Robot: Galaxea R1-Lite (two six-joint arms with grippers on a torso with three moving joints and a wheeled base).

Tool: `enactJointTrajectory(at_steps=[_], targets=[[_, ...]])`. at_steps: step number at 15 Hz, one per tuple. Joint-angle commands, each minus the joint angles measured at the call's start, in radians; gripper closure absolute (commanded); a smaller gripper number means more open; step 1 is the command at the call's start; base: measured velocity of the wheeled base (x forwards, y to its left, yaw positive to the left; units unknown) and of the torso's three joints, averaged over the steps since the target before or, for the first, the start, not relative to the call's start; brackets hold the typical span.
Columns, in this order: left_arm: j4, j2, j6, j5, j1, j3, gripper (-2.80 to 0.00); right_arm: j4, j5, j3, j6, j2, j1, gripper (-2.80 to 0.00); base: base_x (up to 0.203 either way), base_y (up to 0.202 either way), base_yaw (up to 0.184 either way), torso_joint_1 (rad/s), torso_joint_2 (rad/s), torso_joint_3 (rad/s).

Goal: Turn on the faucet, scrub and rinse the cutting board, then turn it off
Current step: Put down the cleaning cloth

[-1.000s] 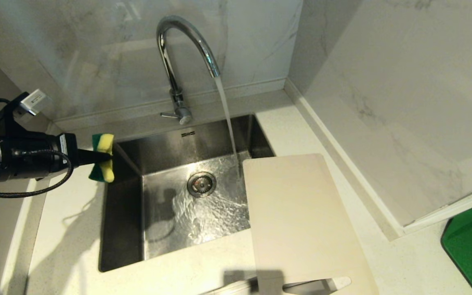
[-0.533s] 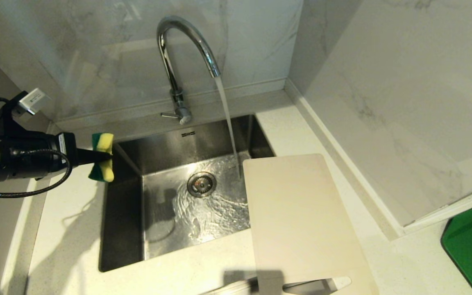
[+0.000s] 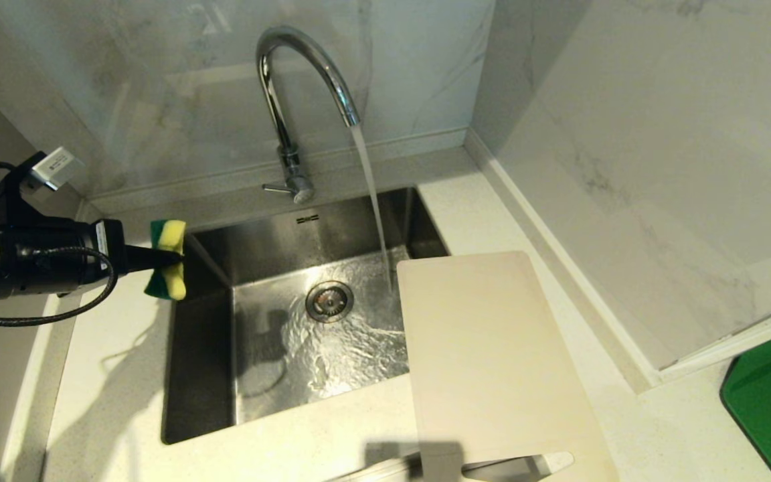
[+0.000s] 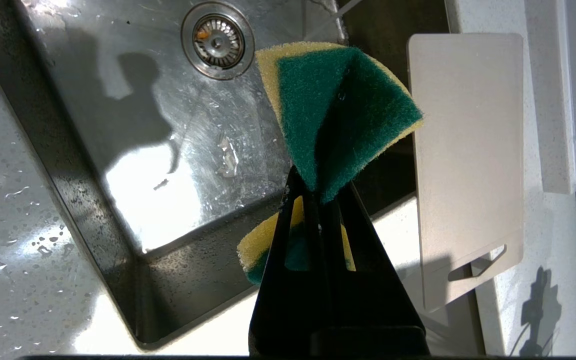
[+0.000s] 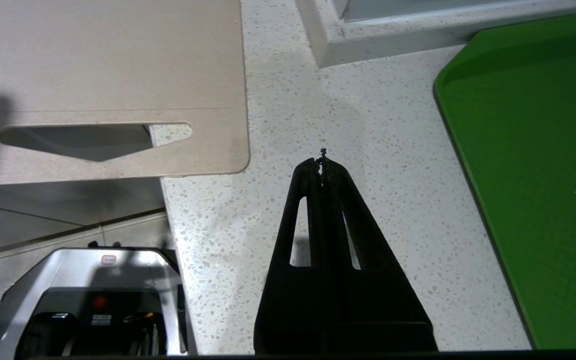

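On the left end effector (image 3: 175,255) — one white, unreadable label (image 3: 56,167)

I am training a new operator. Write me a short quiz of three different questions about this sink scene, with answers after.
1. True or false: water is running from the faucet.
2. Multiple choice: the left claw is shut on A) a sponge, B) a cloth, C) nothing.
3. Where does the cutting board lie?

Key
1. True; the stream falls into the sink.
2. A; the sponge is pinched at the sink's left rim.
3. On the counter right of the sink, one edge over the basin, dry side of the stream. The right claw is shut and empty beside it.
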Motion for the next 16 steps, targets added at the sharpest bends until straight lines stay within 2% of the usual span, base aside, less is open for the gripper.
enactJointTrajectory(at_steps=[1, 3, 5, 7, 8, 16], targets=[[0.0, 0.0, -0.002, -0.001, -0.001, 0.0, 0.0, 0.001, 0.0, 0.001, 0.004, 0.006, 0.053, 0.0, 0.0, 0.0, 0.0, 0.0, 0.0, 0.0], [0.002, -0.003, -0.005, -0.001, 0.001, 0.0, 0.0, 0.042, -0.02, 0.001, -0.009, -0.001, 0.125, 0.0, 0.0, 0.0, 0.0, 0.0, 0.0, 0.0], [0.0, -0.004, -0.002, 0.002, 0.001, 0.0, 0.0, 0.068, -0.026, 0.002, -0.003, -0.002, 0.126, 0.0, 0.0, 0.0, 0.0, 0.0, 0.0, 0.0], [0.0, -0.003, 0.001, 0.003, 0.001, -0.001, 0.0, 0.092, -0.027, 0.001, -0.003, -0.043, 0.17, 0.0, 0.0, 0.0, 0.0, 0.0, 0.0, 0.0], [0.0, -0.003, 0.001, 0.002, 0.001, -0.001, 0.0, 0.107, -0.03, 0.0, 0.032, -0.046, 0.186, 0.0, 0.0, 0.0, 0.0, 0.0, 0.0, 0.0], [-0.001, -0.009, 0.001, 0.0, 0.001, 0.006, 0.0, 0.108, -0.033, 0.001, 0.042, -0.28, 0.181, 0.0, 0.0, 0.0, 0.0, 0.0, 0.0, 0.0]])
